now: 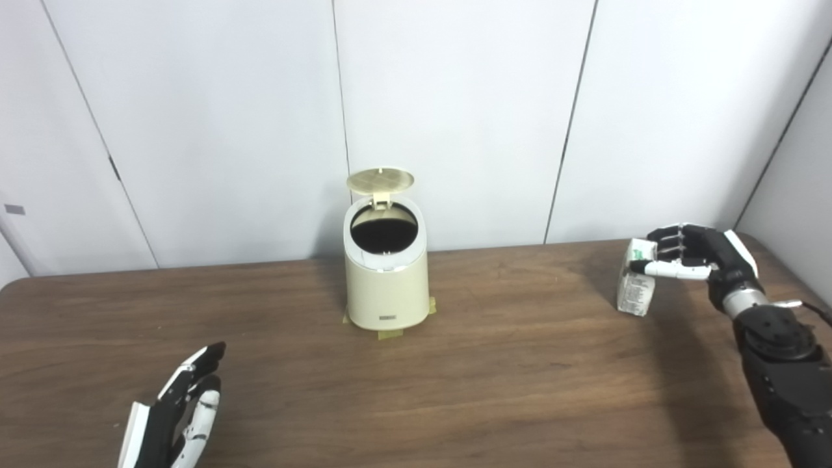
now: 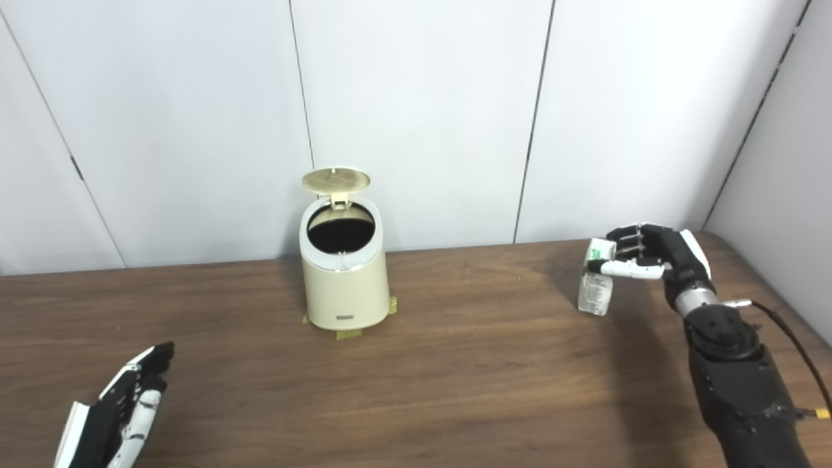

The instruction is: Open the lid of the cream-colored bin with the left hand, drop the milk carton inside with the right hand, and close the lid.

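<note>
The cream-colored bin [image 1: 386, 279] stands at the middle back of the table, taped down, its round lid [image 1: 380, 180] tipped up and its dark inside showing. A small white milk carton [image 1: 636, 278] with green print stands upright at the right of the table. My right hand [image 1: 692, 257] wraps its fingers and thumb around the carton's top. My left hand [image 1: 179, 409] hovers partly open near the table's front left corner, far from the bin, holding nothing.
The brown wooden table [image 1: 507, 377] runs wall to wall in view, with white panel walls behind. Tape tabs [image 1: 390, 334] stick out at the bin's base. A cable [image 2: 790, 335] trails from my right forearm.
</note>
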Controlling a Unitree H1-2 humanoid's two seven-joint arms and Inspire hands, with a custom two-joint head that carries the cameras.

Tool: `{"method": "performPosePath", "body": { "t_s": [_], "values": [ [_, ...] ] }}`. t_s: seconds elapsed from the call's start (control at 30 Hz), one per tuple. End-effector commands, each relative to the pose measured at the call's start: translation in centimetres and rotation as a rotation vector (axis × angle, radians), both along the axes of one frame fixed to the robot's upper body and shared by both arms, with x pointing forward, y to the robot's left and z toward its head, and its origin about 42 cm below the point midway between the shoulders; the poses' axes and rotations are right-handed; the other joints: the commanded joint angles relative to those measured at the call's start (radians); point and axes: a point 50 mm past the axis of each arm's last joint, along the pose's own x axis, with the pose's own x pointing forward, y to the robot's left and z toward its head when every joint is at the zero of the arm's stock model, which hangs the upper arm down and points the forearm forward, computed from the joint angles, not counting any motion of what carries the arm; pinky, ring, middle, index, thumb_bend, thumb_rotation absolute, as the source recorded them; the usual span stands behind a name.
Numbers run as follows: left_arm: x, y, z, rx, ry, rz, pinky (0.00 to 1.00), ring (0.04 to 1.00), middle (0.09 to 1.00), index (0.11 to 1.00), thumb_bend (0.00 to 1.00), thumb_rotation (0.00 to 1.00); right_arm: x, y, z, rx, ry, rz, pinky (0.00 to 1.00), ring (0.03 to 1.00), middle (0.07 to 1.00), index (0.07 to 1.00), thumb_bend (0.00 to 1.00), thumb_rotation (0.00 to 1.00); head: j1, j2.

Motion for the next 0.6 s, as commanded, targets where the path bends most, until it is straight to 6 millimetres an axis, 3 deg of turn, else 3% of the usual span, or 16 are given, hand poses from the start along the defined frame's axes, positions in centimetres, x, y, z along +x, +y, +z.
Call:
{"method": "performPosePath", "body": {
  "t_s": [0.0,0.27,0.57],
  "values": [
    [0.7,0.2,0.7,0.029,-0.059,-0.009,0.77,0.850,0.854,0.835,0.22,0.79,1.2,0.4,5.0,-0.022,-0.176,0.013,0.38,0.459,0.503,0.452,0.50,0.00,0.000,0.001],
    [0.7,0.2,0.8,0.025,-0.053,-0.003,0.77,0.848,0.853,0.832,0.23,0.77,0.8,2.4,7.0,0.028,-0.214,-0.003,0.44,0.464,0.490,0.469,0.50,0.00,0.000,0.001],
    [0.7,0.3,0.7,0.033,-0.050,-0.005,0.78,0.851,0.853,0.835,0.23,0.78,0.0,4.1,8.3,0.082,-0.271,0.021,0.41,0.457,0.486,0.479,0.52,0.00,-0.002,0.002]
  ]
}}
